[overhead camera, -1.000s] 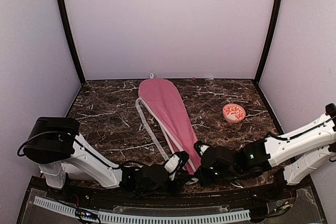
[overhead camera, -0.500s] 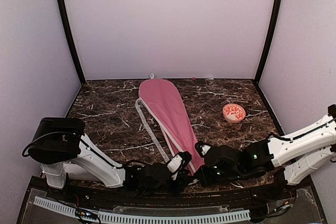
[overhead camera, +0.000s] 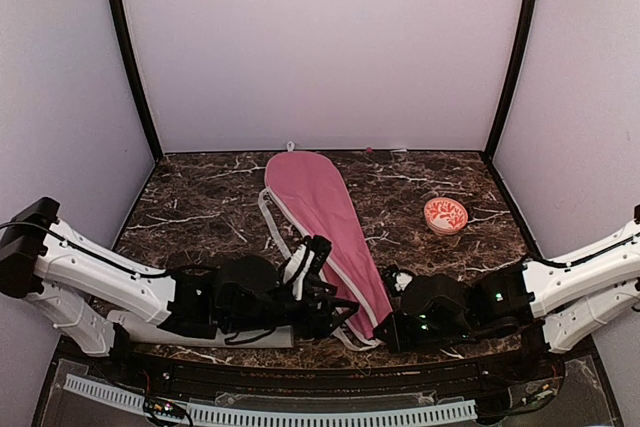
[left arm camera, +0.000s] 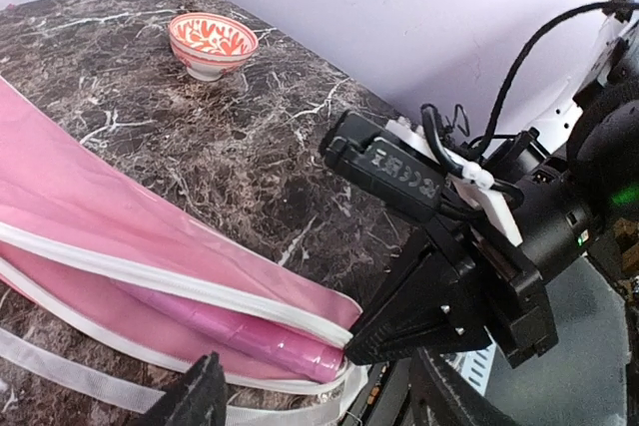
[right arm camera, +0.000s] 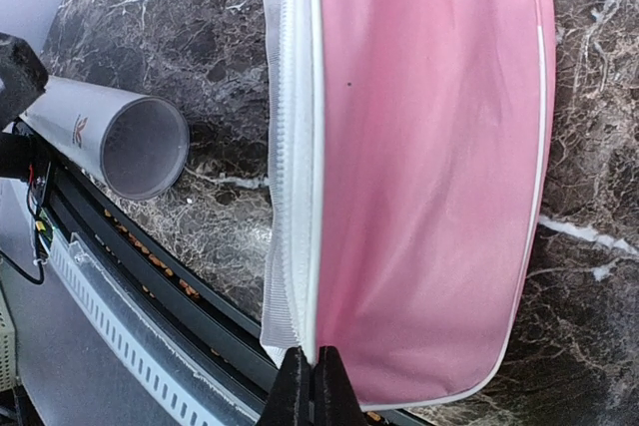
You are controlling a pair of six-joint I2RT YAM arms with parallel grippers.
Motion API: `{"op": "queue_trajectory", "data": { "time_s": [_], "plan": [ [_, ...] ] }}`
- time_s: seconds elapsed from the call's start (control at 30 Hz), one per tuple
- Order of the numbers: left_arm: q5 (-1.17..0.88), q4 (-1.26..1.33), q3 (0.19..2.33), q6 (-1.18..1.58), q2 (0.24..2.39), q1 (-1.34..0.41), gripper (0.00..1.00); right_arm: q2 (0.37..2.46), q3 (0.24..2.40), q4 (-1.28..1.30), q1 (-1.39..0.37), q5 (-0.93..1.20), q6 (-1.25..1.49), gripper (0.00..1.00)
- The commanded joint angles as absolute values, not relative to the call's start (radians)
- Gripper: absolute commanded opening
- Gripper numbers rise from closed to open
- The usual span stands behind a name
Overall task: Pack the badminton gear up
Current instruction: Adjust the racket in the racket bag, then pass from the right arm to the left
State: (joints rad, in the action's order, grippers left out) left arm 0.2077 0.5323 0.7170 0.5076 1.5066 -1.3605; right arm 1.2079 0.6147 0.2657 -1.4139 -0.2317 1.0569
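L gripper (overhead camera: pixel 325 282) has backed off bag (overhead camera: pixel 320 207) mouth to its left flank; jaws more than half open. R gripper (right arm camera: pixel 307 371) pressed shut, pinching bag's zipper edge at near end. Mouth open, so zipping pending.

Count: 1 bag, 1 racket handle (left arm camera: pixel 240 331) inside, 1 tube (right arm camera: pixel 110 137) lying alongside, 1 bowl (overhead camera: pixel 445 215), 0 shuttlecocks seen.

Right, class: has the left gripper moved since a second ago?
Yes. In the top view the left gripper has moved away from the near edge of the table, up alongside the pink bag, toward the back wall.
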Motion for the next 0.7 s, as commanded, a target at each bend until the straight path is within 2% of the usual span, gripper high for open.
{"op": "queue_trajectory", "data": {
  "time_s": [0.0, 0.2, 0.43, 0.67],
  "plan": [
    [0.049, 0.241, 0.746, 0.706, 1.433, -1.203, 0.66, 1.185, 0.609, 0.203, -1.407, -0.261, 1.069, 0.00],
    [-0.003, 0.226, 0.785, 0.865, 1.443, -0.987, 0.69, 1.194, 0.619, 0.160, -1.407, -0.256, 1.057, 0.00],
    [-0.098, 0.275, 0.866, 0.894, 1.598, -0.756, 0.69, 1.206, 0.635, 0.137, -1.407, -0.247, 1.022, 0.00],
    [-0.148, 0.316, 0.956, 0.925, 1.789, -0.652, 0.70, 1.207, 0.652, 0.121, -1.406, -0.252, 1.000, 0.00]
  ]
}}
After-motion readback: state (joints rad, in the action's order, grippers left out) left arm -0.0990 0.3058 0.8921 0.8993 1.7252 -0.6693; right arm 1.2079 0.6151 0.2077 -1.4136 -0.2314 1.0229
